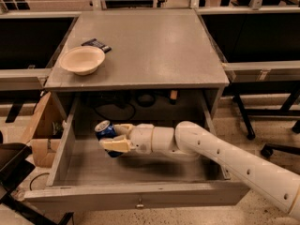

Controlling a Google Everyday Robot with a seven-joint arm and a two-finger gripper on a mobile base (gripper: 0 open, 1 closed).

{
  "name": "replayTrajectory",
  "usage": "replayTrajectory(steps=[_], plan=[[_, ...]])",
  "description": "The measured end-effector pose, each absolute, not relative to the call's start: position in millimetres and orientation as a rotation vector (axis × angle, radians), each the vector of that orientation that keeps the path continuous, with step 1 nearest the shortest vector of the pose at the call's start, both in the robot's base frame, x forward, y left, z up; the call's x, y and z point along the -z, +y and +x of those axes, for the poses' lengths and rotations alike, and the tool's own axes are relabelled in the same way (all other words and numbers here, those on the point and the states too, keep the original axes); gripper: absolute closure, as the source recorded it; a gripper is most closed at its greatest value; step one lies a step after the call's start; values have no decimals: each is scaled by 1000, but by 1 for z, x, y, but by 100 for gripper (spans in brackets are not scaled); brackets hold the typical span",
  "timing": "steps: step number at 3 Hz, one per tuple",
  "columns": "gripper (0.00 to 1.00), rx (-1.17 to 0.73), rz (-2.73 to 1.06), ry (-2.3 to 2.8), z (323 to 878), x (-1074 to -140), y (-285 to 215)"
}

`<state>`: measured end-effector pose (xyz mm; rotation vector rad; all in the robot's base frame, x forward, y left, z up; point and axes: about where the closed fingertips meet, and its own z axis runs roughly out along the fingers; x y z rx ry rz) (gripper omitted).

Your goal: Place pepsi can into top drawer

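Note:
The top drawer is pulled wide open below the grey desk, its plain front with a small knob toward the camera. My gripper reaches in from the right on the white arm and is shut on the pepsi can. The blue can is tilted, silver top up and to the left, held at the drawer's left-middle, low over the drawer floor. I cannot tell whether the can touches the floor.
A beige bowl and a flat black object lie on the desk top at the left. Cables hang behind the drawer. A cardboard box stands on the floor to the left. Dark desks flank both sides.

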<state>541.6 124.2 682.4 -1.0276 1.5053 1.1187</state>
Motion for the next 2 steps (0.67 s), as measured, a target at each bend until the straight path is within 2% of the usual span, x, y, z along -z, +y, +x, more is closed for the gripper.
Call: replayTrajectory(steps=[1,2], plan=[[100,-1121,-1023,1506,540,-675,124],[81,-1121,-1023,1506,540,-675,124]])
